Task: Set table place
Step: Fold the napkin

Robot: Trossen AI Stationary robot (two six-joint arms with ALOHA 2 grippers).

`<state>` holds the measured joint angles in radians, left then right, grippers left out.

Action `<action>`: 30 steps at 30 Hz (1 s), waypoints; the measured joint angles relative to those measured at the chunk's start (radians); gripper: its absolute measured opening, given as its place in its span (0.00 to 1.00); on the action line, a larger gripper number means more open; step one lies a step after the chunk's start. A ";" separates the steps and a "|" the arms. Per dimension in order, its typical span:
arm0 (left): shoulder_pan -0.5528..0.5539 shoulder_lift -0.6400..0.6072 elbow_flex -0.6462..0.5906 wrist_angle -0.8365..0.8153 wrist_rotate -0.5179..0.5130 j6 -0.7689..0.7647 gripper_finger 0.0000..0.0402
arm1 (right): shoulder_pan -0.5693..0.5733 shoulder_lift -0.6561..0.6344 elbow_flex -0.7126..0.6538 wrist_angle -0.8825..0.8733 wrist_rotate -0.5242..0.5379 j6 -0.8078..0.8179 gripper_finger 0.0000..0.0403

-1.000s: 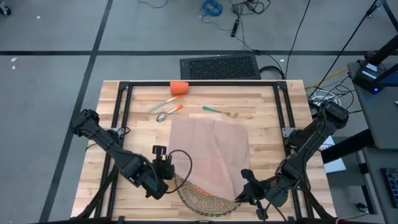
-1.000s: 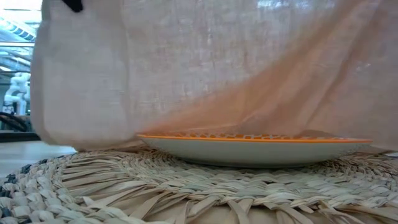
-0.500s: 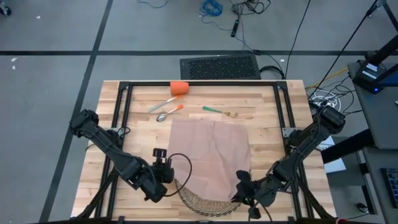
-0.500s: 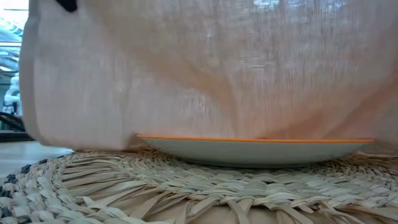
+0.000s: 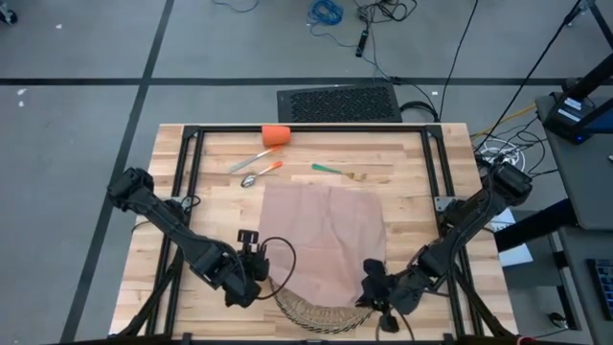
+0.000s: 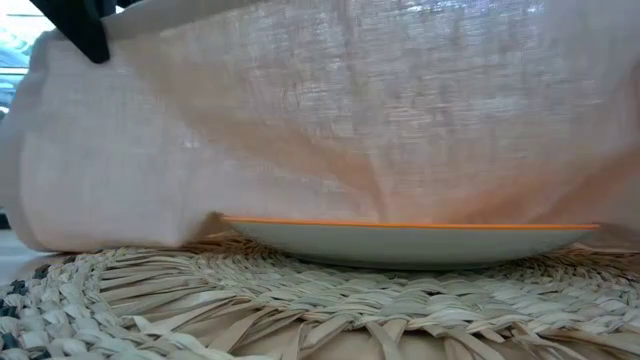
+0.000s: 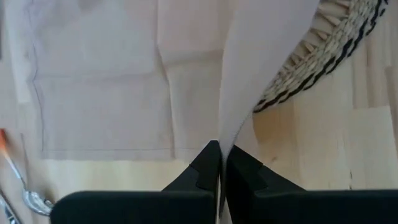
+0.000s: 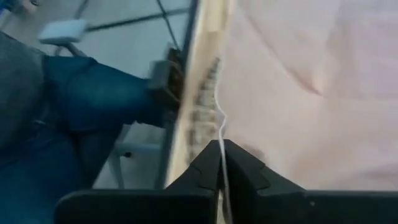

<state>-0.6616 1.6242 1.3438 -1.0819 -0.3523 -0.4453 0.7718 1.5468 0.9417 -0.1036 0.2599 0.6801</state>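
Note:
The beige napkin [image 5: 322, 235] lies spread over the table's middle [image 5: 412, 163]. Its near part is draped over the orange-rimmed plate [image 6: 410, 238] and the woven placemat [image 5: 316, 314] at the near edge. My left gripper [image 5: 257, 273] is shut on the napkin's near left corner. My right gripper [image 5: 375, 287] is shut on its near right corner. The orange cup [image 5: 276, 135], the knife [image 5: 251, 160], the spoon [image 5: 261, 175] and the green-handled fork [image 5: 335, 171] lie on the far part of the table. In the high view the plate is hidden under the napkin. My left gripper pinches the napkin's near left edge [image 7: 231, 134] between its two fingers. The cloth rises from the table to the fingers, lifted above the placemat [image 7: 323, 56]. My right gripper pinches the napkin's near right edge [image 8: 219, 127] between its two fingers, held above the placemat's rim [image 8: 202, 99].
The black frame rails [image 5: 192, 153] run along the table's left, right and far sides. A person's leg in blue jeans [image 8: 93, 93] shows beyond the table edge in the right wrist view. Bare wood lies left and right of the napkin.
Both grippers have come down a little, each keeping its corner. The napkin's near part has come down and forward. It now hangs across the whole plate in the low view.

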 joint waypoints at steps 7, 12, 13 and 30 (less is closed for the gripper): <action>0.071 -0.077 0.000 -0.039 -0.079 0.010 0.00 | -0.072 -0.053 0.000 -0.135 -0.030 -0.046 0.00; 0.142 -0.119 0.000 -0.054 -0.116 0.063 0.00 | -0.143 -0.147 0.001 -0.272 -0.015 -0.096 0.00; 0.159 -0.120 0.000 -0.053 -0.117 0.077 0.00 | -0.161 -0.163 0.001 -0.296 -0.008 -0.107 0.00; 0.477 -0.120 -0.131 0.083 -0.083 0.311 0.00 | -0.451 -0.214 0.001 -0.498 -0.030 -0.344 0.00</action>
<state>-0.1846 1.5040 1.2131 -0.9986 -0.4348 -0.1342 0.3205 1.3327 0.9424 -0.6014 0.2299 0.3365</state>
